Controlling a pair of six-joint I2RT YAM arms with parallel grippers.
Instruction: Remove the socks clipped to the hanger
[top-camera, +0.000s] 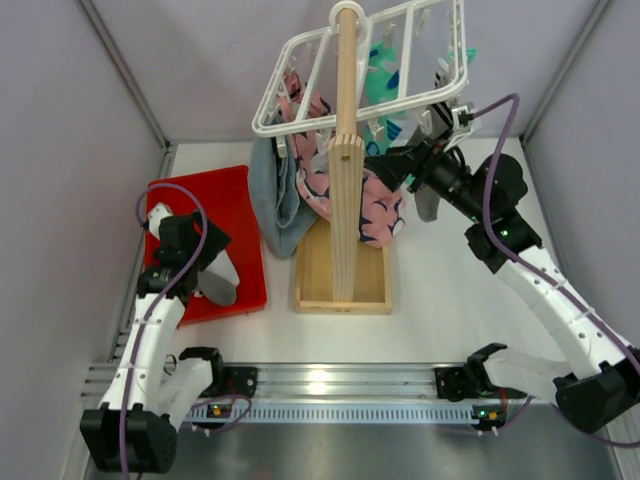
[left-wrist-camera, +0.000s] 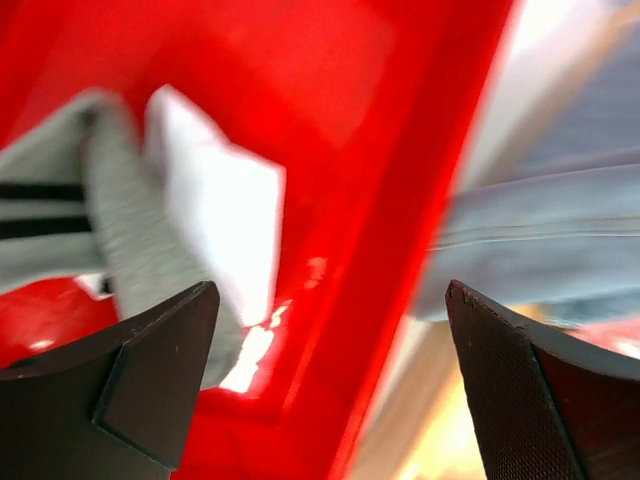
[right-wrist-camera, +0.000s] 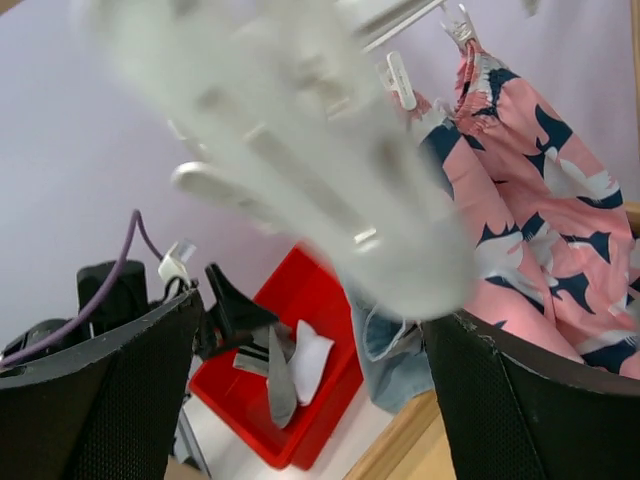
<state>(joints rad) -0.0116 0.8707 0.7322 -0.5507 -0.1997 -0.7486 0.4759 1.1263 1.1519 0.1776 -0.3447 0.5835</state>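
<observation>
The white grid hanger (top-camera: 300, 60) hangs on the wooden post, with teal socks (top-camera: 384, 85) clipped under its right half. My right gripper (top-camera: 392, 162) is open just below that side and points left. In the right wrist view its jaws (right-wrist-camera: 310, 380) stand wide apart, with a blurred pale grey shape (right-wrist-camera: 300, 170) close to the lens between them. I cannot tell if this is a sock. A grey sock (top-camera: 427, 205) hangs beside the right wrist. My left gripper (top-camera: 205, 268) is open and empty over the red tray (top-camera: 245, 200), where grey, white and striped socks (left-wrist-camera: 150, 230) lie.
The tall wooden post (top-camera: 347, 150) with its box base (top-camera: 310, 290) stands in the middle. A pink cloth with navy print (top-camera: 380, 215) and a blue-grey cloth (top-camera: 275, 200) hang around it. A metal rail (top-camera: 330, 385) runs along the near edge.
</observation>
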